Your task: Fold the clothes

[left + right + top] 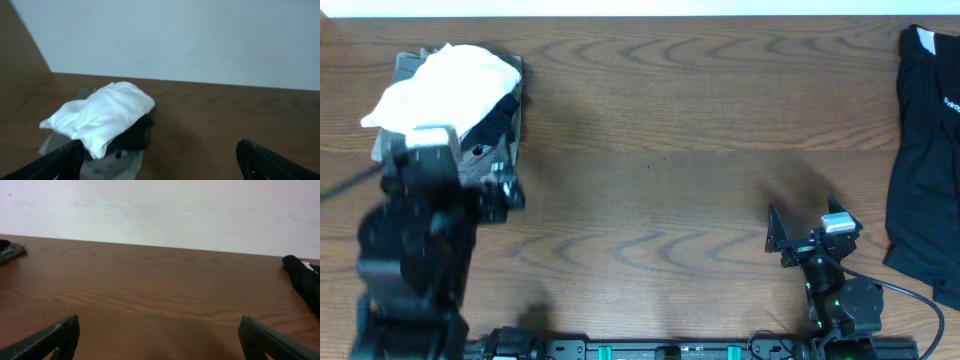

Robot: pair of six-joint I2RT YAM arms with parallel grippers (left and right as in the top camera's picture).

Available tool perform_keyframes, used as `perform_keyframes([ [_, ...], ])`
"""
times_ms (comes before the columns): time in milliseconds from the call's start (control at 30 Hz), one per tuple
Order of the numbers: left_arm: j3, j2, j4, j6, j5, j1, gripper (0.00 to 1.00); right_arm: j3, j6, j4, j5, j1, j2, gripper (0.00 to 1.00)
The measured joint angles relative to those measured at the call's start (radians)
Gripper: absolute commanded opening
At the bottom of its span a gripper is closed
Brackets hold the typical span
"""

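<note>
A crumpled white T-shirt [445, 80] lies on top of a black garment [498, 118] and a grey one [408, 63], in a pile at the table's far left. The left wrist view shows the white T-shirt [102, 115] over the black garment [134, 137] and the grey one [120, 162]. My left gripper [490, 175] [160, 160] is open and empty, just in front of the pile. A second black garment [925, 150] [302, 282] lies spread at the far right edge. My right gripper [805, 222] [160, 332] is open and empty over bare table, left of it.
The wooden table [670, 130] runs between the pile and the black garment. A white wall [160, 210] stands behind the table's far edge. The pile's edge [7, 250] shows at the far left of the right wrist view.
</note>
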Motion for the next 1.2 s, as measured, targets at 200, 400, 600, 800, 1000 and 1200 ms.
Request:
perform_keyframes([
  [200, -0.163, -0.23, 0.047, 0.0, 0.0, 0.059, 0.98, 0.0, 0.0, 0.0, 0.0, 0.0, 0.0, 0.99],
  [400, -0.315, -0.401, 0.127, 0.0, 0.0, 0.097, 0.98, 0.0, 0.0, 0.0, 0.0, 0.0, 0.0, 0.99],
  [600, -0.528, -0.533, 0.249, 0.0, 0.003, 0.104, 0.98, 0.0, 0.0, 0.0, 0.0, 0.0, 0.0, 0.99],
  [800, -0.743, -0.617, 0.354, 0.0, 0.012, 0.104, 0.98, 0.0, 0.0, 0.0, 0.0, 0.0, 0.0, 0.99],
  [1000, -0.919, -0.669, 0.436, 0.0, 0.019, 0.104, 0.98, 0.0, 0.0, 0.0, 0.0, 0.0, 0.0, 0.99],
  [1200, -1.025, -0.673, 0.537, 0.0, 0.026, 0.104, 0.98, 0.0, 0.0, 0.0, 0.0, 0.0, 0.0, 0.99],
])
